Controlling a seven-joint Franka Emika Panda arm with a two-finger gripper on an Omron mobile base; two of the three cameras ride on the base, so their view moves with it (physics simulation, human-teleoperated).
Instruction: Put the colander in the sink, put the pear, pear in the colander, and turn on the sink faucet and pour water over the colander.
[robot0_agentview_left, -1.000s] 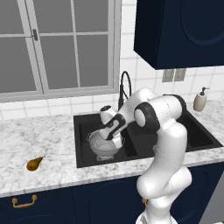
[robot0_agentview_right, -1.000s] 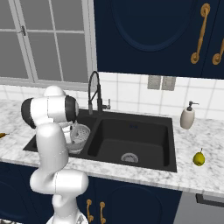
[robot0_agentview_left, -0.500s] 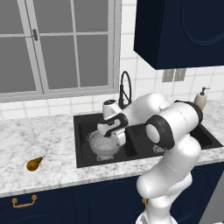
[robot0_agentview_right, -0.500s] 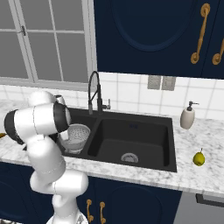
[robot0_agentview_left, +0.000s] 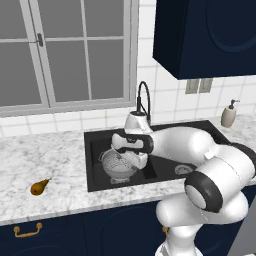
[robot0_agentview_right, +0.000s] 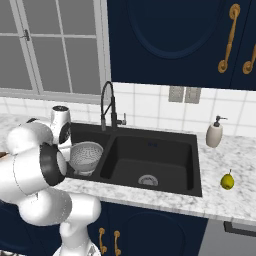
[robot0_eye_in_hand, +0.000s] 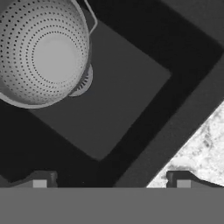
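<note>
The silver-grey colander (robot0_agentview_left: 117, 165) stands upright and empty in the left basin of the black sink (robot0_agentview_left: 165, 131). It also appears from the other side as the colander (robot0_agentview_right: 85, 155), and from above as the colander (robot0_eye_in_hand: 43, 51) over the basin's drain. My gripper (robot0_eye_in_hand: 111, 183) is open and holds nothing, hovering over the basin floor beside the colander. The brownish pear (robot0_agentview_left: 40, 187) lies on the counter left of the sink. The yellow-green pear (robot0_agentview_right: 227, 181) lies on the counter right of the sink. The black gooseneck faucet (robot0_agentview_right: 107, 106) stands behind the divider; no water runs.
A beige soap dispenser (robot0_agentview_right: 214, 134) stands at the sink's back right corner. Marble counter (robot0_eye_in_hand: 202, 148) borders the basin. My own bulky arm (robot0_agentview_right: 37, 170) blocks the counter left of the sink in the right base view. Dark cabinets hang above.
The arm's elbow has swung out toward the cameras while the hand stayed over the left basin, a little clear of the colander. The colander and pears have not moved.
</note>
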